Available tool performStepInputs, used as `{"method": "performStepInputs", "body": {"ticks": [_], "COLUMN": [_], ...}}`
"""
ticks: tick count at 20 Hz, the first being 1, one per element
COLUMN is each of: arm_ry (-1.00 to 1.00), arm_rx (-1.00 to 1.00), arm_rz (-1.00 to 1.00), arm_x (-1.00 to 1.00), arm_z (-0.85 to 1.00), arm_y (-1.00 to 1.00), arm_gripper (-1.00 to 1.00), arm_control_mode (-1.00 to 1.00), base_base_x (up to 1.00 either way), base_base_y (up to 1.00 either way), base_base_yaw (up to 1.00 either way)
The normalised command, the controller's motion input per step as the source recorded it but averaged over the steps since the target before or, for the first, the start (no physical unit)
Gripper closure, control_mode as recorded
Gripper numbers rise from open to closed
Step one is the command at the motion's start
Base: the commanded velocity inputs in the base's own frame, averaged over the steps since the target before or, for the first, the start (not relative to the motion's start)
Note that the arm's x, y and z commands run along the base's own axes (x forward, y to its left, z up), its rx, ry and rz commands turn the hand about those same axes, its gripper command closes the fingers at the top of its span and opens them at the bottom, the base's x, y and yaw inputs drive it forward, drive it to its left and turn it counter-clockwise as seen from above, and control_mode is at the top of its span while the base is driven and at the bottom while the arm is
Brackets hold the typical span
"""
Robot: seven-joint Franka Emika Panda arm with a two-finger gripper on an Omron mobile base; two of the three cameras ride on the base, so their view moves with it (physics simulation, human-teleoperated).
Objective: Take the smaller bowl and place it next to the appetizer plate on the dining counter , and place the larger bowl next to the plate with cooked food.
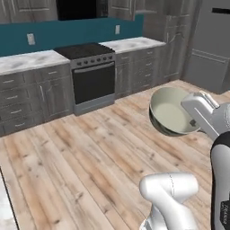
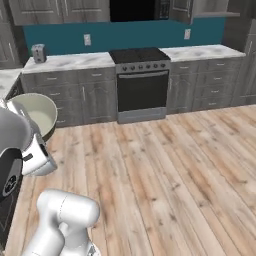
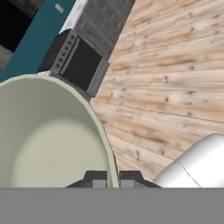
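Claw [image 3: 113, 178] pinches the smaller bowl [image 3: 48, 140] by its rim.

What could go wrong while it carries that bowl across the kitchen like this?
The gripper pinches the smaller bowl only by its thin rim, one finger inside and one outside, so a jolt could make it slip. It hangs high over the wooden floor, so a drop might break it. The bowl also sticks out sideways and tilted, and could clip the cabinets in a turn.
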Motion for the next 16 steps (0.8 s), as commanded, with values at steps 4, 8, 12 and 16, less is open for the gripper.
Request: {"method": "performStepInputs", "body": {"ticks": [4,8,12,16], "arm_ry": [0.0,0.0,0.0,0.0], "arm_rx": [0.0,0.0,0.0,0.0], "arm_rz": [0.0,0.0,0.0,0.0], "arm_x": [0.0,0.0,0.0,0.0], "arm_z": [0.0,0.0,0.0,0.0], "arm_y": [0.0,0.0,0.0,0.0], "arm_gripper": [1.0,1.0,1.0,1.0], "arm_control_mode": [1.0,1.0,1.0,1.0], "base_base_x": [-0.63,-0.83,-0.98,-0.97], "base_base_y": [-0.09,-0.19,-0.34,-0.28], "base_base_yaw": [-0.48,-0.43,-0.41,-0.38]}}
